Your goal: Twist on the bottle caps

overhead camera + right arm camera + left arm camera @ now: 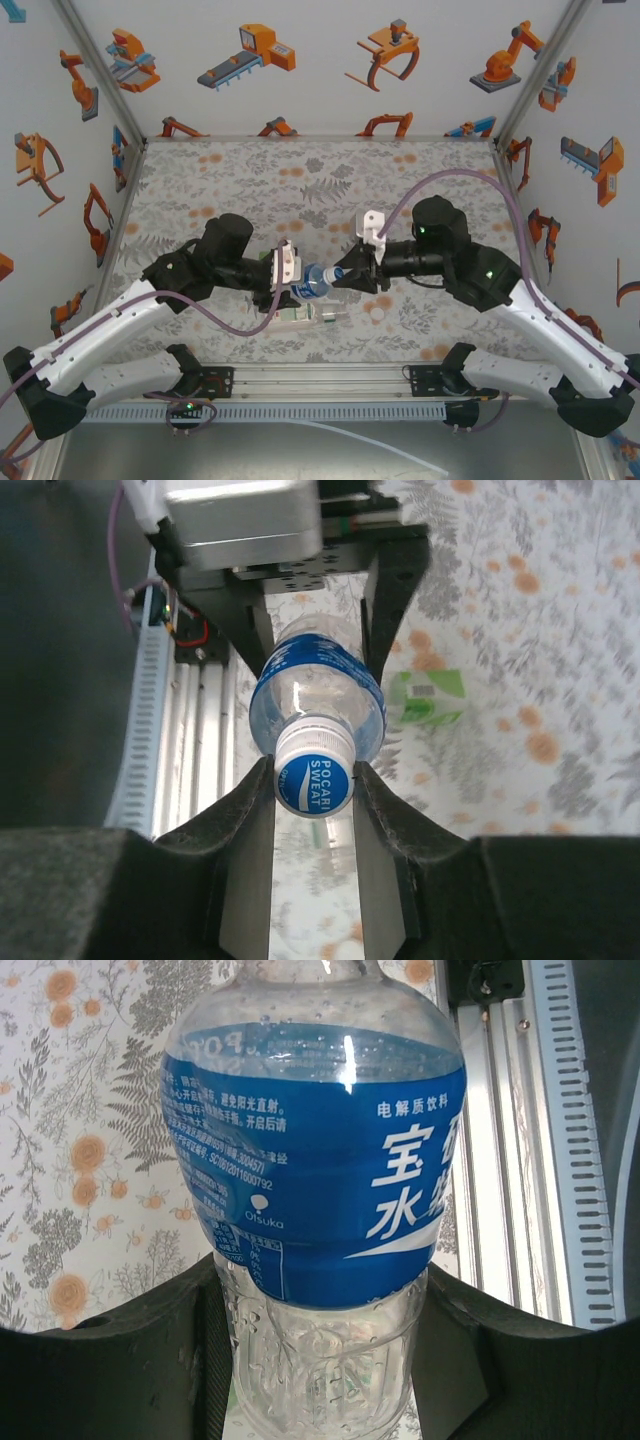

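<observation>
From the top external view, the left pincer (296,272) is clamping the squat clear plastic bottle with a blue label (316,281) sideways above the floral-patterned tabletop (300,180). The bottle's neck is pointing straight into the right pincer (340,275). Just below the left pincer, a green-labelled clear bottle (300,316) is lying on the tabletop. A loose small white round cap (377,313) is resting below the right pincer.

In the left wrist view, the left pincer (320,1360) is squeezing the bottle (315,1190), with its fingers (120,1360) pressing the clear lower body from both sides. The label is sitting just beyond the fingertips. It is showing "Otsuka", "电解质饮料" and large white characters starting "宝" and "水" (the rest is curving out of sight, and the fine print is too small to read).

In the right wrist view, the right pincer (313,790) is clenching the small white ribbed screw cap with a blue top (313,772), one finger on each flank. The cap is sitting on the bottle's (320,695) mouth and is reading "POCARI SWEAT". Beyond it, the left pincer (315,600) is gripping the body.

The step in hand appears to be threading this cap on; whether the threads are catching cannot be told. The next move is probably calling for a wrist roll about the bottle's axis under a light push, while the left pincer is bracing firmly.
</observation>
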Motion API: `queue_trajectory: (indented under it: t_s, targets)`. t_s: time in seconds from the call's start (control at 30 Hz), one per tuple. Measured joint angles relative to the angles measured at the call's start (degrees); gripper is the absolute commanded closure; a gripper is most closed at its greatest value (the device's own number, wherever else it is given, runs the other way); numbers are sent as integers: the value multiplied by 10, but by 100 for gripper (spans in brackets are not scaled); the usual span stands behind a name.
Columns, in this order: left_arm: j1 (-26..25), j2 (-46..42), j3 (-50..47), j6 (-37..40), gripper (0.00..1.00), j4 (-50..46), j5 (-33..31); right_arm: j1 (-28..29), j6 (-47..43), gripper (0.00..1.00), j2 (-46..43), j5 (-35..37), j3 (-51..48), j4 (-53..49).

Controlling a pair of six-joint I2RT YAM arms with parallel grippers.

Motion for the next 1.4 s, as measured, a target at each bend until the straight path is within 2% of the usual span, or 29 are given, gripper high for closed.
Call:
queue_trajectory:
  t_s: [0.13,0.27,0.37,0.47,0.5,0.57,0.63,0.77,0.93,1.07,1.23,1.4]
  targets:
    - [3,0,0,-2,100,3,-21,5,252,100,0,101,-8,8]
    - [4,4,-1,-4,100,2,-38,5,524,100,6,177,-8,-27]
    - [4,7,-3,-4,100,0,-46,5,670,100,6,205,-20,-35]
    - [7,11,-4,-3,100,-9,-55,5,753,100,12,219,-29,-40]
    - [7,13,-4,-4,100,-10,-59,5,768,94,16,224,-29,-42]
    - [7,16,-4,-4,100,-12,-63,5,780,77,21,230,-25,-50]
    - [7,18,-4,-4,100,-9,-63,5,777,62,27,233,-12,-64]
    - [3,18,-4,2,100,2,-43,3,726,49,33,251,12,-71]
    - [-2,18,-4,7,100,2,-21,0,603,46,27,262,23,-60]
    - [-2,17,-4,8,100,1,-15,0,476,46,8,243,23,-48]
    - [-2,10,-4,8,100,-3,-11,0,285,41,-16,173,33,-39]
    - [-2,1,-4,9,100,-3,0,0,113,41,-15,70,56,-43]
